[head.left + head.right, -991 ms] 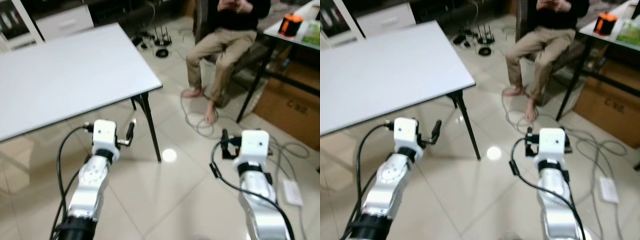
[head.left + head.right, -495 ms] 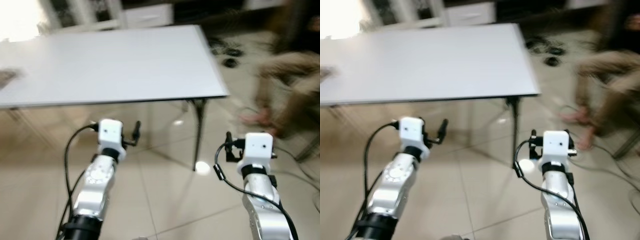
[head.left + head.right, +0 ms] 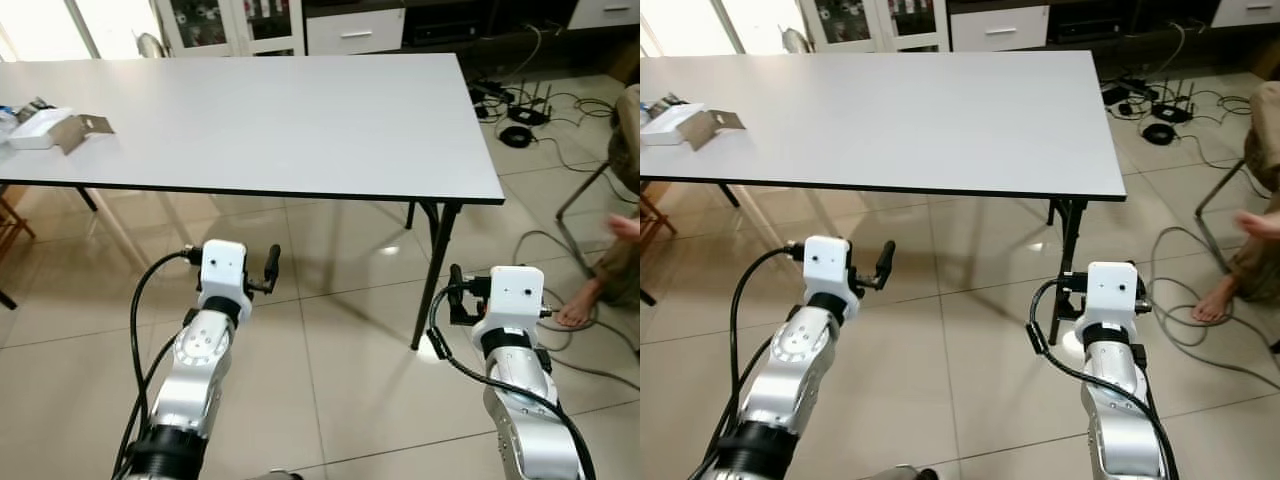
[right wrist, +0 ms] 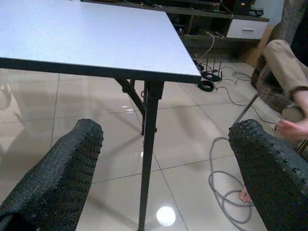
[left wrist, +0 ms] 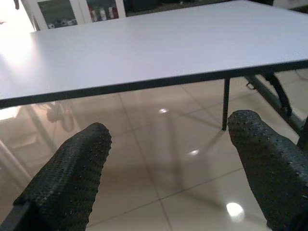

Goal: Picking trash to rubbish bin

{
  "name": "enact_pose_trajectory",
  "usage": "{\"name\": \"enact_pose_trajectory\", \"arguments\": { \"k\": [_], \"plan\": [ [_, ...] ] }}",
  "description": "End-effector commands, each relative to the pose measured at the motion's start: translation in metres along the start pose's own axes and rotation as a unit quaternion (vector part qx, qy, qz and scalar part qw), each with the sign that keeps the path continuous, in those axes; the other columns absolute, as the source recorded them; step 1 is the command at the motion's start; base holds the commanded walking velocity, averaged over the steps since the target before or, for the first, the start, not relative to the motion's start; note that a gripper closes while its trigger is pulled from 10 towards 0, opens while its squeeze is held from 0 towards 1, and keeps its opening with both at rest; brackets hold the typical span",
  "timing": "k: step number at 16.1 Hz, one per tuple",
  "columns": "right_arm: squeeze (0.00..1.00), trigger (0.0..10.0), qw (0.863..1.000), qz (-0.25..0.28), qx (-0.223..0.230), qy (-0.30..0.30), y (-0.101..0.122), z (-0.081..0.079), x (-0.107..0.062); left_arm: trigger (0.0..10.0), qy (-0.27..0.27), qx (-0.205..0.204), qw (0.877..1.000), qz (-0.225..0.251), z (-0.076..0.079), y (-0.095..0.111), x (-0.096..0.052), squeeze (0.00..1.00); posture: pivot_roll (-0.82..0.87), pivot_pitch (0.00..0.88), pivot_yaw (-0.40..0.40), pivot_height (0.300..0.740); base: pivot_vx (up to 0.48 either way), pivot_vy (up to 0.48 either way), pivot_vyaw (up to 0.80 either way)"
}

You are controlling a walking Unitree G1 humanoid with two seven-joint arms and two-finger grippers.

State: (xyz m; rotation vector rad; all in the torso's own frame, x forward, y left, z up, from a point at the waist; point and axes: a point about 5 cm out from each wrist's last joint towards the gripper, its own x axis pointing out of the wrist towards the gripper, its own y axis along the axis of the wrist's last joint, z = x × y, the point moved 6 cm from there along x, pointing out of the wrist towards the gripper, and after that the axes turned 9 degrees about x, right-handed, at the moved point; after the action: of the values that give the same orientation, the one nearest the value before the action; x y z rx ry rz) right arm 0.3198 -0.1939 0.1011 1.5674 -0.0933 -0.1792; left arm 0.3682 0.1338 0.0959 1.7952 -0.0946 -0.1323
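I stand facing a long white table [image 3: 300,110] with both arms raised over the tiled floor [image 3: 340,380], short of its near edge. My left gripper [image 5: 168,178] is held in front of the table's near edge, its two black fingers [image 5: 67,178] spread wide with nothing between them, and past them I see the dark table edge and a table leg [image 5: 224,103]. My right gripper [image 4: 163,178] is held near the table's right corner, also spread wide and holding nothing; between its fingers [image 4: 57,178] stands the black corner leg [image 4: 147,154]. The trash lies at the far left end of the table, well apart from both grippers: a white box [image 3: 38,128] touching a folded piece of brown card [image 3: 82,127], with some smaller bits at the very edge that I cannot make out. On the right a person's bare foot [image 3: 578,313] rests on the floor among grey cables [image 3: 530,250]. Beyond the table stand white cabinets [image 3: 355,30].
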Motion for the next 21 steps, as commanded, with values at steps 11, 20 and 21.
{"name": "enact_pose_trajectory", "arguments": {
  "k": [11, 20, 21],
  "plan": [
    [0.00, 10.0, 0.998, 0.006, -0.027, 0.055, 0.011, -0.007, 0.009, 10.0, 0.023, -0.017, 1.000, 0.001, 0.011, -0.002, 0.003, 0.00, -0.08, 0.061, -0.036, 0.740, 0.000, 0.000, 0.00],
    [0.00, 10.0, 0.995, 0.009, -0.035, 0.094, 0.010, -0.026, 0.014, 10.0, 0.050, -0.018, 0.998, 0.015, 0.002, 0.006, 0.005, 0.00, -0.04, 0.057, -0.036, 0.740, 0.000, 0.000, 0.00],
    [0.00, 10.0, 0.995, 0.007, -0.039, 0.086, 0.007, -0.022, 0.013, 10.0, 0.045, -0.021, 0.999, 0.011, 0.005, 0.004, 0.006, 0.00, -0.06, 0.051, -0.030, 0.740, 0.000, 0.000, 0.00]
  ]
}}
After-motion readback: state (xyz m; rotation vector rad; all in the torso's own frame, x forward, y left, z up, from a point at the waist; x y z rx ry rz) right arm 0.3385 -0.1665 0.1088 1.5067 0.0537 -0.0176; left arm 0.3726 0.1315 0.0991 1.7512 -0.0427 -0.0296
